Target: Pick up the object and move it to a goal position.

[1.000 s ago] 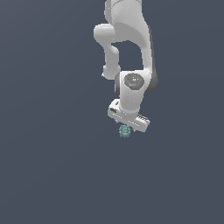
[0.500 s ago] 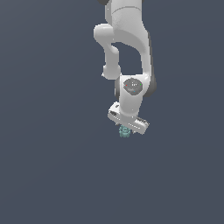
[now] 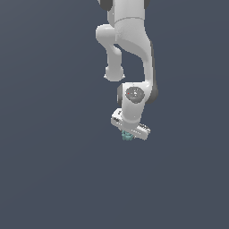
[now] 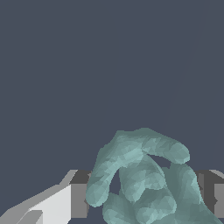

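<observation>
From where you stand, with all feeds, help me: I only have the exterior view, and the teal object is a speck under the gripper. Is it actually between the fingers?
Observer: Yes. In the wrist view the teal object fills the space between the two fingers.
Operator: What shape is it?
Observer: A knobbly lump of rounded lobes, not a clean cube.
Operator: Anything else near it?
Observer: No; the wrist view shows only plain dark background beyond the gripper.
</observation>
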### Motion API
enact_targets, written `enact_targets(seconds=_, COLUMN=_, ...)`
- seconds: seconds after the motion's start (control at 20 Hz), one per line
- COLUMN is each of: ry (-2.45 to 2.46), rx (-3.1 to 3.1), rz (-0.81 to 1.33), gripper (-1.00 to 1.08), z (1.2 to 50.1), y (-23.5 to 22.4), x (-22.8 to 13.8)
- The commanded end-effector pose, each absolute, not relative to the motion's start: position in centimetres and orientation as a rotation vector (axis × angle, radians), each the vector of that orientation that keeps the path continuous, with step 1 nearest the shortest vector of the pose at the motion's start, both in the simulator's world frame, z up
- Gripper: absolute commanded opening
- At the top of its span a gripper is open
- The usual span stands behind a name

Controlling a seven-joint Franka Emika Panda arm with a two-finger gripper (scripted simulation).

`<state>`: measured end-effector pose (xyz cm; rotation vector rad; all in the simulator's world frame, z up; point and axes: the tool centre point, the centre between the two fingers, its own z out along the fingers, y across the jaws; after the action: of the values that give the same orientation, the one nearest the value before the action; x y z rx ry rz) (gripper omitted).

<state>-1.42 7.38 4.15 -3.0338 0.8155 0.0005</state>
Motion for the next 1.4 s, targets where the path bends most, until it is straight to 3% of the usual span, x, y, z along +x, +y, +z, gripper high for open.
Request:
enact_targets(seconds=0.0, ry=0.816, rx=-3.034, rz=0.0, gripper=-1.0, z=4.1, y=7.3, x=-1.4)
enact_targets(seconds=0.75, ry=0.816, rx=-3.033, rz=-0.001, gripper=-1.0, z=5.1, y=6.6, x=-1.9)
enact_targets(seconds=1.35, ry=0.816, rx=-3.032, rz=0.0, gripper=-1.0, z=11.0, y=1.4, x=-5.1)
